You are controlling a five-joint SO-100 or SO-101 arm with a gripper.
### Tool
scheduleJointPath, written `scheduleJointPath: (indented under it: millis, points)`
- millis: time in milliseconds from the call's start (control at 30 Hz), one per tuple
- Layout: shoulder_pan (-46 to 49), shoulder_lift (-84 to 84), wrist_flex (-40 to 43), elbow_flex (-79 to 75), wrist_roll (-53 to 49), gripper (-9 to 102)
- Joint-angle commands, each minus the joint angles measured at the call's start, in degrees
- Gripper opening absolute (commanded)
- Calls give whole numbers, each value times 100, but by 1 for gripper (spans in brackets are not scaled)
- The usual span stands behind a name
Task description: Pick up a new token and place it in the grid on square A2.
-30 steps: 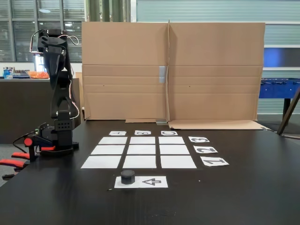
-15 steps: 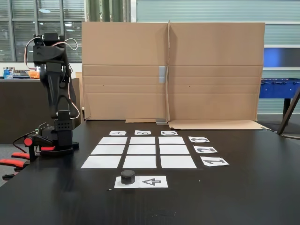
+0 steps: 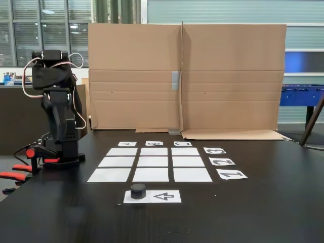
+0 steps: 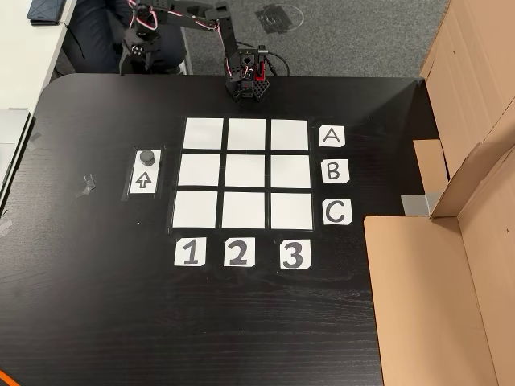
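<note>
Standing behind a black table [image 3: 263, 202], a folded cardboard screen [image 3: 228, 81] backs the scene. Next in size, the arm [image 3: 58, 116] sits folded at the table's left edge in the fixed view, well apart from everything else; whether its gripper [image 4: 135, 50] is open or closed cannot be told. The grid [image 4: 245, 173] lies mid-table, square A2 [image 4: 247, 134] bare. Smallest, the token [image 3: 137, 191] rests on one end of the arrow sheet [image 3: 164, 196], just beside the grid.
</note>
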Motion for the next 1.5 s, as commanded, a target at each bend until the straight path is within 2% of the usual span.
scheduleJointPath:
  millis: [0, 833, 1467]
  points:
    - [-105, -185, 18, -316, -149, 32]
    - [-976, -2030, 26, -1362, -668, 32]
    - [-1740, -3691, 26, -3138, -853, 32]
